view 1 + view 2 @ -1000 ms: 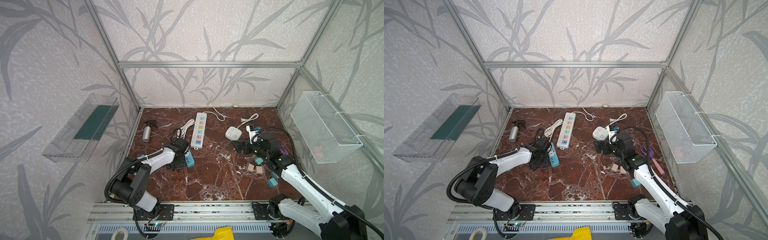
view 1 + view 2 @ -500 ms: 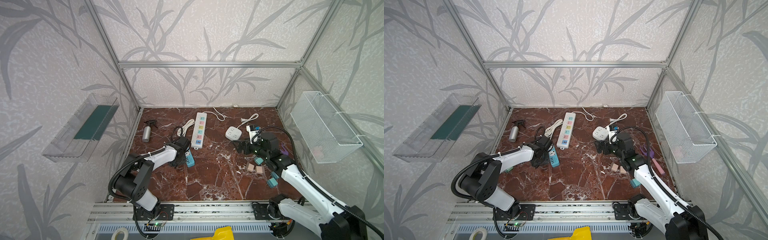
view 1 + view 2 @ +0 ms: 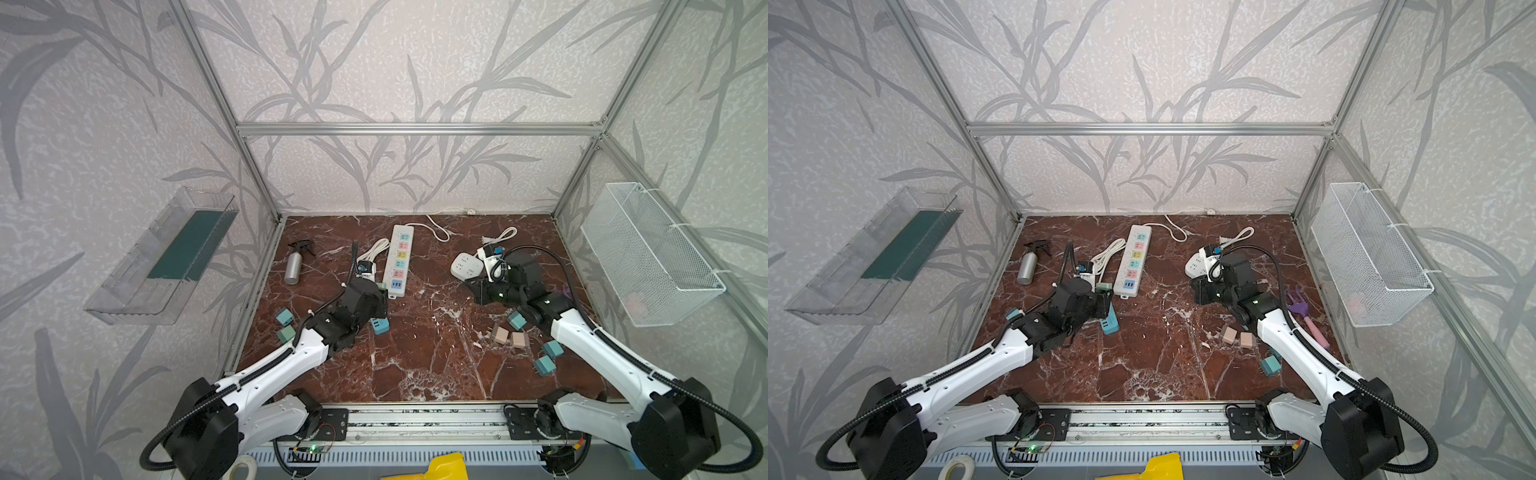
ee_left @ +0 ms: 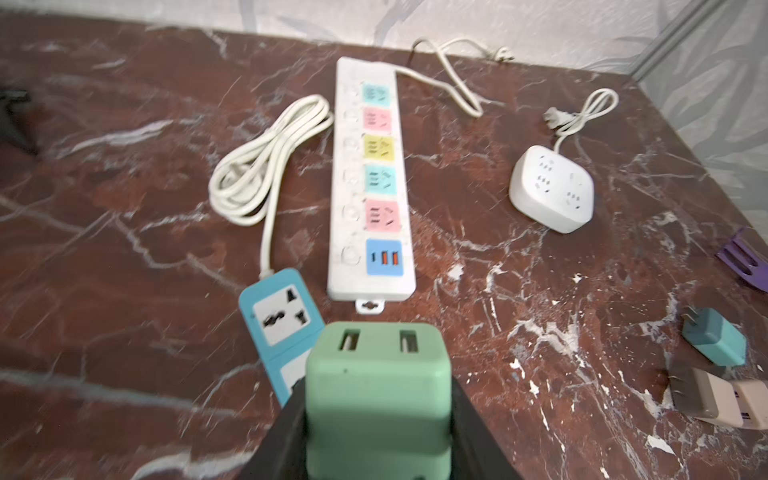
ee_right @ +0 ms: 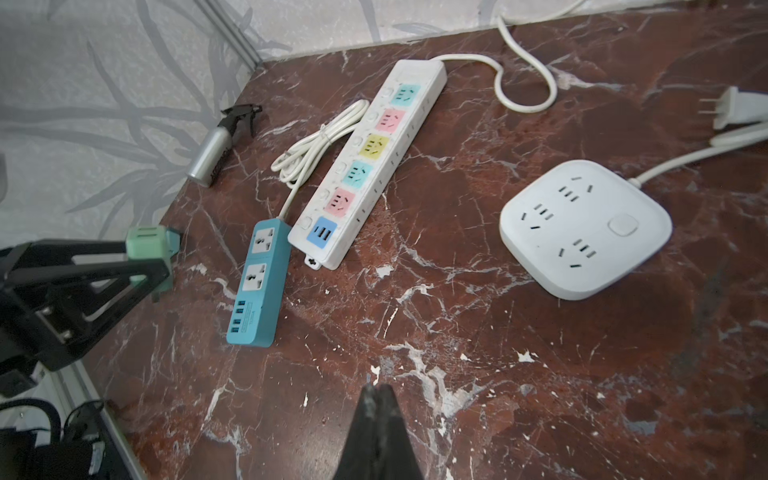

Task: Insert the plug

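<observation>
I am looking through the cameras, and my left gripper (image 4: 378,419) is squeezing tight on the green plug (image 4: 376,365). The black fingers (image 4: 286,436) are pressing on both of its sides. The face with two little slots is in plain view of the wrist camera.

In both top views the green plug (image 3: 381,286) is sitting close to the near end of the long white power strip (image 3: 399,259). It is also right by the blue power strip (image 3: 379,326). In the left wrist view the plug is covering part of the blue power strip (image 4: 282,320), and one socket on it is showing just past the plug. From the right wrist view the plug (image 5: 147,245) is showing off to one side of the blue strip (image 5: 259,286), not in any socket. I cannot tell if it is touching the table (image 5: 457,353).

My right gripper (image 5: 378,399) is pinched all the way shut, with its two tips pressed together. It is holding nothing. It is hanging over a bare bit of the table, near the square white socket block (image 5: 584,228).

The long white strip (image 4: 374,187) is lying flat, showing teal, pink, yellow, teal, pink and blue squares in a row. A white cord (image 4: 266,158) is lying coiled beside it. A silver spray bottle (image 5: 212,153) is lying on its side near the wall. A teal plug (image 4: 715,336) and a beige plug (image 4: 706,399) are lying loose on the table, well apart from my left gripper.
</observation>
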Tool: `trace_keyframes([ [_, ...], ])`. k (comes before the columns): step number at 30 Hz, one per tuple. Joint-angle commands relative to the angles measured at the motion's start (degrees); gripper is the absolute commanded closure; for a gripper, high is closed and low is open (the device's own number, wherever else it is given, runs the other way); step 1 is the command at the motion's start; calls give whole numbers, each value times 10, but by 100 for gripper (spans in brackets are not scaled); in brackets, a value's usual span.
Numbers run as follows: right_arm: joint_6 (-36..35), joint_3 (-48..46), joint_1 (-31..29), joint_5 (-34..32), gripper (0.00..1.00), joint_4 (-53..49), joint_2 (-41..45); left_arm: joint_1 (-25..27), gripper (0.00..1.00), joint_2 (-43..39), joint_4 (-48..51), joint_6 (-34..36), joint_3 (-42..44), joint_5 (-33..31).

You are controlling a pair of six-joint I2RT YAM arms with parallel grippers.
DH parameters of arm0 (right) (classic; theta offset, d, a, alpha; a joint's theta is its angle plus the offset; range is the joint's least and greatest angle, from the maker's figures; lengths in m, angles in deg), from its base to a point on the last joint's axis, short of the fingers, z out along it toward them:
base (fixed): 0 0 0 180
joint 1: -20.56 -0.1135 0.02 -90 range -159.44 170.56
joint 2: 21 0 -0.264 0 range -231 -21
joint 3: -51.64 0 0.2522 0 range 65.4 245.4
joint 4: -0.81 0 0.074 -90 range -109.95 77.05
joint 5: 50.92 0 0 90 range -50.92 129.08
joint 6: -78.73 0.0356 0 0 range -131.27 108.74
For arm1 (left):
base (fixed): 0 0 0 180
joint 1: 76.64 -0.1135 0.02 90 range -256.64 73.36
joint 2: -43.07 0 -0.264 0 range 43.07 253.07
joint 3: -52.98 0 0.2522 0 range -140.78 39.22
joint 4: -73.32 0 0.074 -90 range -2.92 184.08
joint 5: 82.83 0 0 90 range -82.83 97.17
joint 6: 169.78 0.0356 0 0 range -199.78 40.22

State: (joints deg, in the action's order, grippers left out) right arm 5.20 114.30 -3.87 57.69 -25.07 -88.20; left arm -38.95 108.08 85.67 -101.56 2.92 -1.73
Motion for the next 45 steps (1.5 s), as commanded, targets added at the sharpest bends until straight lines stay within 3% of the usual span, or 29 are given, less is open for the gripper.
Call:
trace_keyframes([
  [1, -11, 49, -22, 27, 99, -64, -2, 21, 100, 41, -204, 111, 21, 58],
  [6, -26, 119, -54, 24, 65, -149, -15, 74, 100, 92, -273, 221, 8, 89],
  [11, -12, 182, -87, -2, 53, -216, -36, 104, 100, 107, -408, 276, 53, 101],
  [15, -12, 211, -134, -43, 45, -240, -64, 115, 100, 106, -415, 293, 59, 123],
  [20, 3, 213, -157, -26, 44, -217, -94, 119, 100, 98, -422, 296, 72, 121],
  [24, 16, 217, -161, -37, 44, -200, -115, 126, 100, 85, -424, 298, 84, 122],
  [33, 26, 232, -164, 6, 68, -194, -161, 134, 100, 70, -426, 316, 95, 103],
  [39, 23, 213, -164, 53, 71, -181, -158, 135, 100, 64, -422, 317, 95, 100],
  [41, 23, 211, -164, 56, 82, -177, -158, 136, 100, 63, -414, 315, 93, 90],
  [43, 26, 209, -164, 67, 100, -163, -153, 136, 85, 64, -396, 304, 85, 81],
  [45, 28, 210, -164, 81, 100, -151, -151, 137, 68, 63, -374, 294, 75, 73],
])
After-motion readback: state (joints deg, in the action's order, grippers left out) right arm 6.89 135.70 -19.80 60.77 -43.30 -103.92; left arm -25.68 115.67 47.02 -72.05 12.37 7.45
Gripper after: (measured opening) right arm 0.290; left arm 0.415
